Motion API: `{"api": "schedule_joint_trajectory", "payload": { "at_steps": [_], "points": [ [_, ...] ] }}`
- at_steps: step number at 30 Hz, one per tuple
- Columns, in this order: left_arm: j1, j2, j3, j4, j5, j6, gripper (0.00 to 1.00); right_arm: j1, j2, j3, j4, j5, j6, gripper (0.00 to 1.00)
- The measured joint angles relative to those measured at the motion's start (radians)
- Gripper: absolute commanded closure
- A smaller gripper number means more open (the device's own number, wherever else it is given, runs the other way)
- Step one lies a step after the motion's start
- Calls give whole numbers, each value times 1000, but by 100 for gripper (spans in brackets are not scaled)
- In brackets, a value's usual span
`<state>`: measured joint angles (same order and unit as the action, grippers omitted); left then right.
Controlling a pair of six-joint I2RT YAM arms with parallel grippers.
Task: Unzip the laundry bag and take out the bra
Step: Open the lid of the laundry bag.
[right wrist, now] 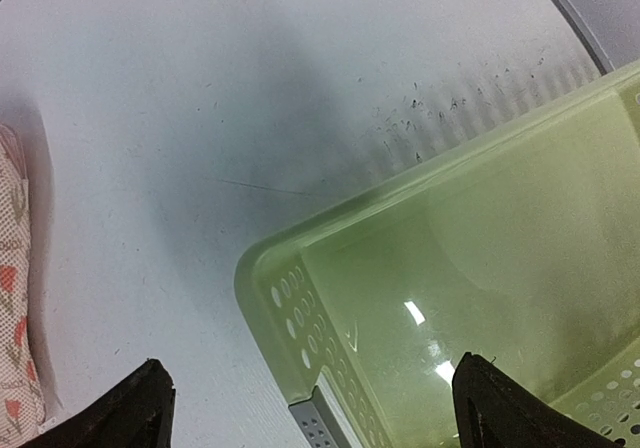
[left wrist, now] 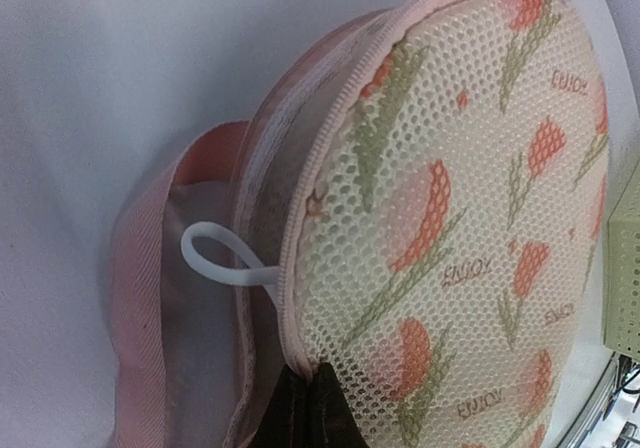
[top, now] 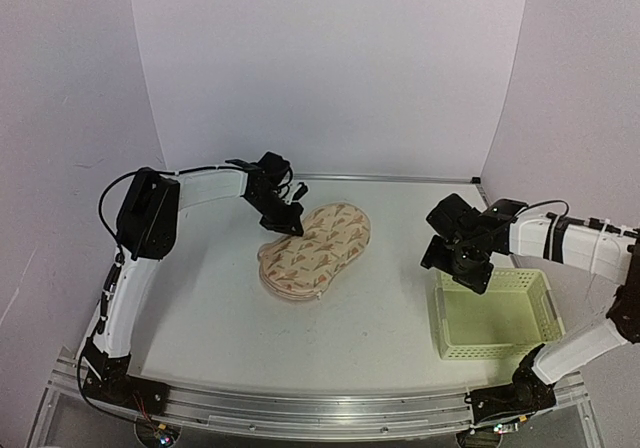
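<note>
Here, left jaws pinch the laundry bag [left wrist: 450,218] at its rim; right jaws gape empty over the basket [right wrist: 268,270].

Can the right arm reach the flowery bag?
Probably yes: the right gripper hangs open above the basket corner, with nothing on the table between it and the laundry bag.

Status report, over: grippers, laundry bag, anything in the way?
Left gripper jaws shut on laundry bag rim at the zip. Right gripper open, empty, over basket corner. Zip looks closed, bra not in view. Nothing in the way.
</note>
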<state>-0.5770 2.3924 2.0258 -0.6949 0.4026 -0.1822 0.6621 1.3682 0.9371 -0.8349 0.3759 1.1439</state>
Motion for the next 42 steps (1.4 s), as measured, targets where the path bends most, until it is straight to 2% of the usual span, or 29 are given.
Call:
{"api": "schedule_joint_trajectory", "payload": {
  "at_steps": [7, 23, 31, 42],
  "points": [
    [3, -82, -156, 7, -70, -6, 100, 0, 44, 32, -2, -6, -22, 2],
    [11, -478, -600, 73, -203, -92, 100, 0, 82, 84, -2, -18, -82, 2],
    [11, -660, -624, 74, -192, -116, 100, 0, 89, 89, -2, -20, -96, 2],
    [-35, -650, -498, 58, -90, -161, 100, 0, 70, 89, -2, -15, -96, 2]
  ]
}}
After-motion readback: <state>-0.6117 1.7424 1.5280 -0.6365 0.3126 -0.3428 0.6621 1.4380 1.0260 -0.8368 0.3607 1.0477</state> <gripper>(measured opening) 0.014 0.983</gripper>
